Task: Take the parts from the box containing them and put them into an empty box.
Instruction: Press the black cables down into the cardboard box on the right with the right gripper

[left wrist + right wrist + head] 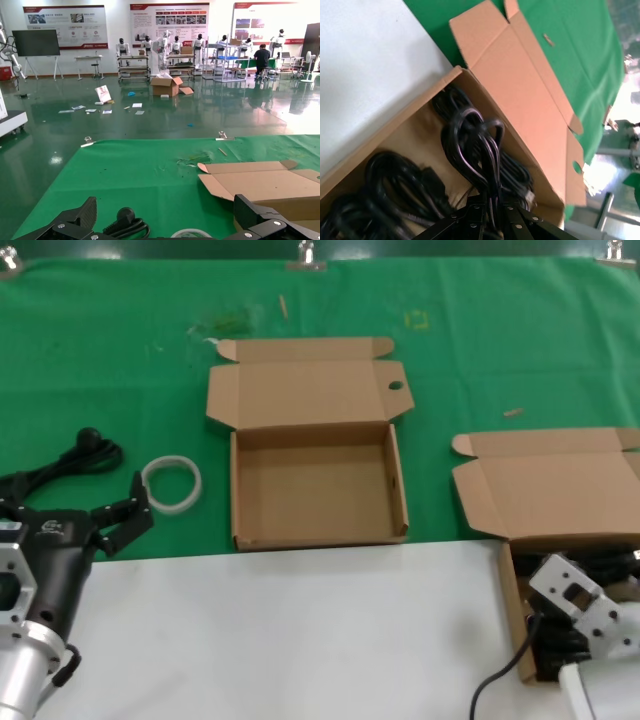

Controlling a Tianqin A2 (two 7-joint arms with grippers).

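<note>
Right wrist view alone shows the right gripper (490, 212) with jaws clamped on a cable (475, 145) inside the full box (530, 105); left gripper (120, 515) idles, jaws wide.

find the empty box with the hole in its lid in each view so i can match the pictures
Head view: the empty box sits at the centre on the green cloth, lid open.
Left wrist view: its open lid and part of its body show, low at the picture's right.
Right wrist view: not in it; that one is the cable box.
Shared landmark: the green cloth.
</note>
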